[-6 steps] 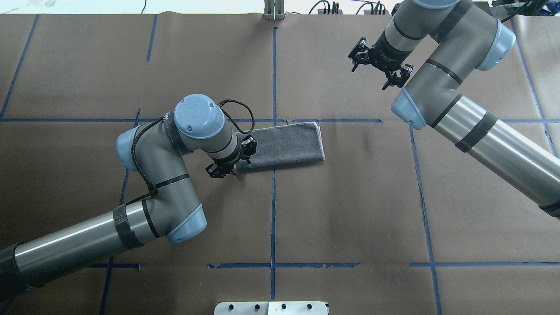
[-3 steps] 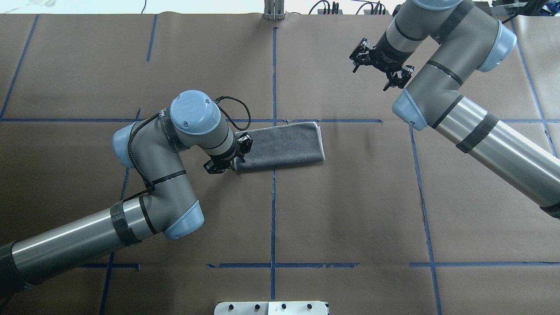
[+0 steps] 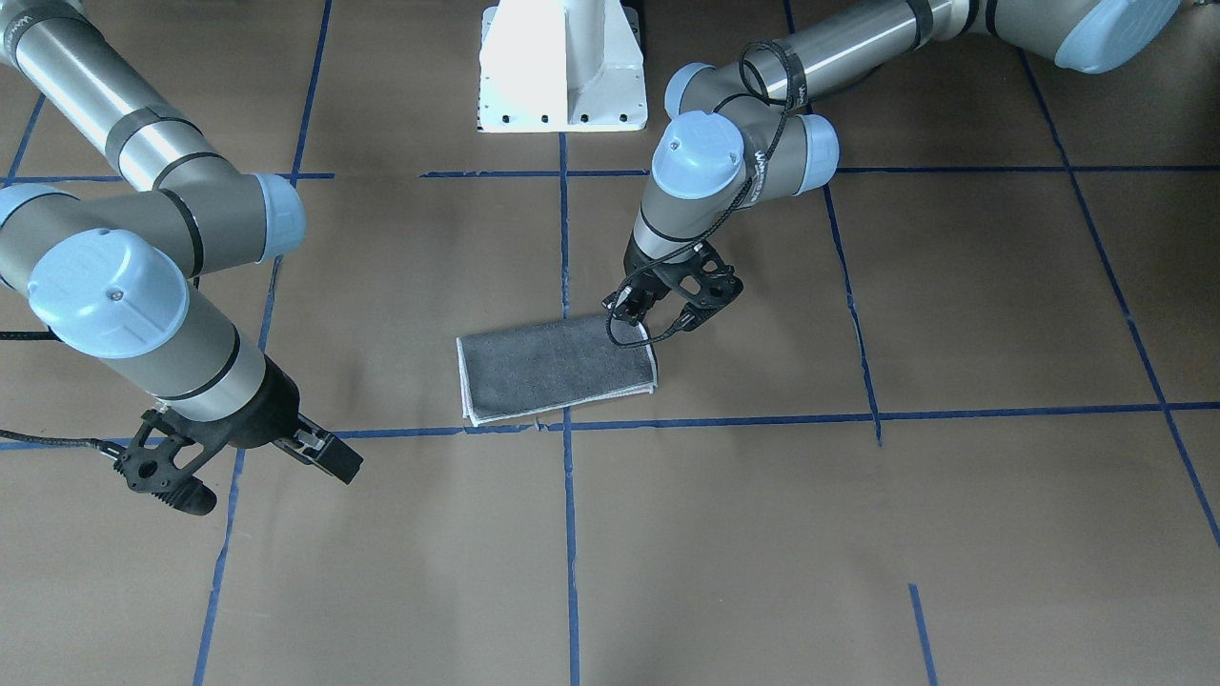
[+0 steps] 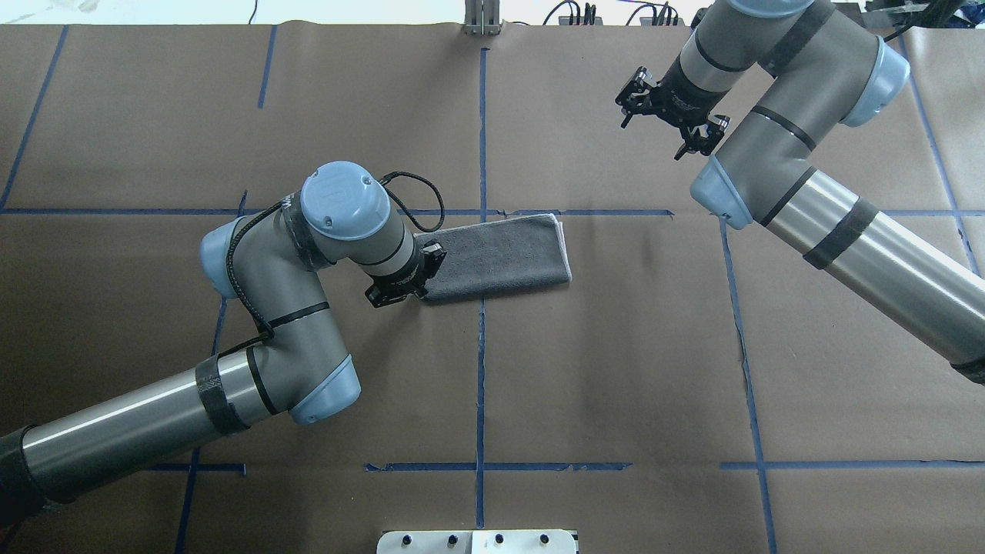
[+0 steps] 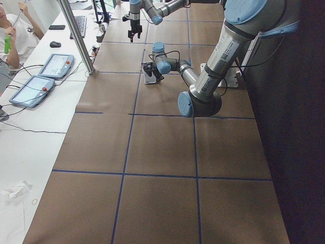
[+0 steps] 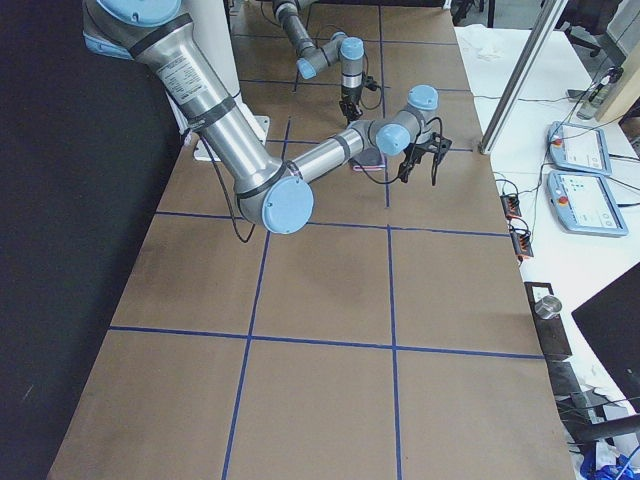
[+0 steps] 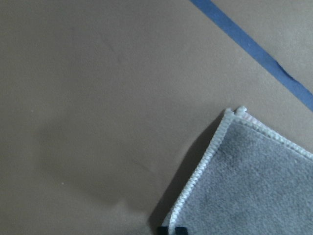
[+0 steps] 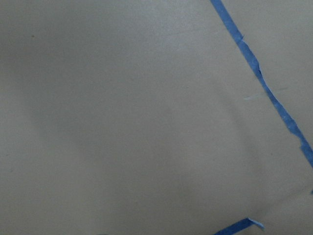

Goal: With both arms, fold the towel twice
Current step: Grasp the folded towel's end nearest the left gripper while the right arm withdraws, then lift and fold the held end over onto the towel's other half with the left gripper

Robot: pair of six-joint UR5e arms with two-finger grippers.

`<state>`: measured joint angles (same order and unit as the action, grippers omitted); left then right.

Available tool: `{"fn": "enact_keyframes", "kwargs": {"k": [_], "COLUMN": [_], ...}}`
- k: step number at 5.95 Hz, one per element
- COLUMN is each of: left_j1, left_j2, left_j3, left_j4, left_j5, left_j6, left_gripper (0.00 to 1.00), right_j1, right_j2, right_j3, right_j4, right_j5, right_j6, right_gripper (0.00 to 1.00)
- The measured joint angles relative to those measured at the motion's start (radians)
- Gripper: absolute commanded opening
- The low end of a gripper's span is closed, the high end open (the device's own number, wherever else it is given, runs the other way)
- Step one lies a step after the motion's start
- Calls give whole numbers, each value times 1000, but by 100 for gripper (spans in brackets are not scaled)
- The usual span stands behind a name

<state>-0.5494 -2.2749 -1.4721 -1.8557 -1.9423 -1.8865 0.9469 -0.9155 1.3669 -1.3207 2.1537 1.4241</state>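
1. Towel (image 4: 500, 254): folded rectangle, dark grey terry up, pale stitched border, flat at centre of table (image 4: 616, 346).
2. Left claw (image 4: 403, 280): pinched onto its 9 o'clock edge.
3. Right claw (image 4: 651, 138): at 2 o'clock, spread wide, empty.

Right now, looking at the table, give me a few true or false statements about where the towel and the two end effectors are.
1. The towel lies folded into a rectangle with its dark grey face up. True.
2. The right end effector is gripping the towel. False: it hangs open over bare table, well apart from the towel.
3. The left end effector is at one short end of the towel. True: the wrist view shows its fingertips close together at the pale stitched border.
4. The towel lies wholly on one side of the middle blue tape line. False: it lies across that line.
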Motion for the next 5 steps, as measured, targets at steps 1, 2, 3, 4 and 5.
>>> {"fn": "enact_keyframes", "kwargs": {"k": [1, 2, 3, 4, 5], "left_j1": [-6, -13, -16, -17, -18], "left_j2": [-22, -62, -124, -215, -320], "left_j3": [1, 11, 48, 137, 256], "left_j4": [2, 3, 2, 1, -4], "left_j5": [0, 2, 4, 6, 7], "left_j6": [1, 3, 4, 4, 2], "left_gripper": [0, 0, 0, 0, 0], "right_j1": [16, 36, 64, 92, 114], "right_j2": [-36, -97, -164, -226, -276], "right_j3": [28, 75, 121, 154, 173], "right_j4": [-1, -2, -2, -1, -1], "right_j5": [2, 23, 62, 88, 103], "right_j6": [-55, -141, -224, -303, -386], "right_gripper": [100, 100, 100, 100, 100]}}
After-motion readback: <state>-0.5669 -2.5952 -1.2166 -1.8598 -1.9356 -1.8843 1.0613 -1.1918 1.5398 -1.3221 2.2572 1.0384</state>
